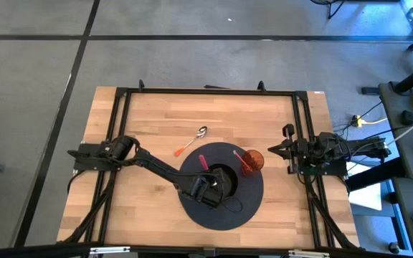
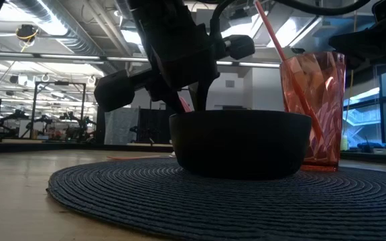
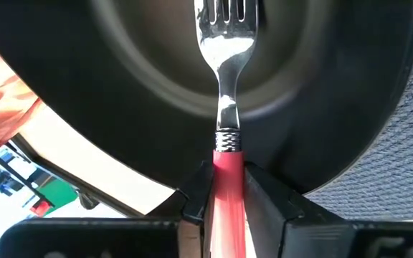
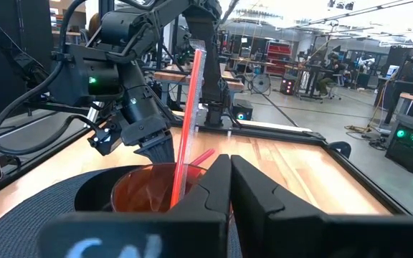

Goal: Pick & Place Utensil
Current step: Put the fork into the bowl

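My left gripper [image 1: 208,186] hangs over the black bowl [image 1: 228,179] on the round dark mat [image 1: 249,206] and is shut on a fork with a red handle [image 3: 224,43]. The fork's tines point down into the bowl [image 3: 120,64]. In the low view the left gripper [image 2: 187,94] stands just above the bowl's rim [image 2: 240,117]. My right gripper [image 1: 273,150] waits shut at the table's right side, beside the orange cup [image 1: 255,160]. My left gripper pinches the fork's red handle [image 3: 228,168] between its two fingers, just behind the ribbed collar where the metal neck begins. The fingers come from above, pointing down into the bowl, and cross the fork. The fork leans at a low slant, tines downward; I cannot tell whether they touch the bowl's bottom.
The orange cup [image 2: 313,114] stands on the mat's right part, close to the bowl, with a red straw [image 2: 273,33] leaning in it. A spoon with an orange handle [image 1: 191,142] lies on the bare wood beyond the mat. A black frame [image 1: 206,91] borders the table.
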Available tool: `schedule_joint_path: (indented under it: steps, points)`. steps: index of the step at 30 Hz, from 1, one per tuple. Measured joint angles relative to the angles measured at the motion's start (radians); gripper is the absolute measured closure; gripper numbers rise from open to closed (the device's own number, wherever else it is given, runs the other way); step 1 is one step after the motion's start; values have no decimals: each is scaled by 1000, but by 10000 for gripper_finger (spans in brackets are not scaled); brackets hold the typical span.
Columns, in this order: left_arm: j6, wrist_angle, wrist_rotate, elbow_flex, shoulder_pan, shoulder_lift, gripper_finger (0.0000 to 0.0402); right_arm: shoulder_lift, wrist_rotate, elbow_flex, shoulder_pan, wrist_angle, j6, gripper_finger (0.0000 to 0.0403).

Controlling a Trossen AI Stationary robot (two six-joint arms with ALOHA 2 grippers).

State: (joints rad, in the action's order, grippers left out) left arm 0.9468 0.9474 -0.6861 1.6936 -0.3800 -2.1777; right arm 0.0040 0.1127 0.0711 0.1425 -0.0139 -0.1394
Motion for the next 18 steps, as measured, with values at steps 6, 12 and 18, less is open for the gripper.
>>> schedule_joint_path:
  steps: [6,12,18]
  points:
    - [-1,0,-30,0,-11,0,331,0,0,0,0,0,0,391]
    - [0,-1,-81,0,-29,0,328,0,0,0,0,0,0,391]
    - [-7,0,-72,0,-38,0,327,0,0,0,0,0,4,391]
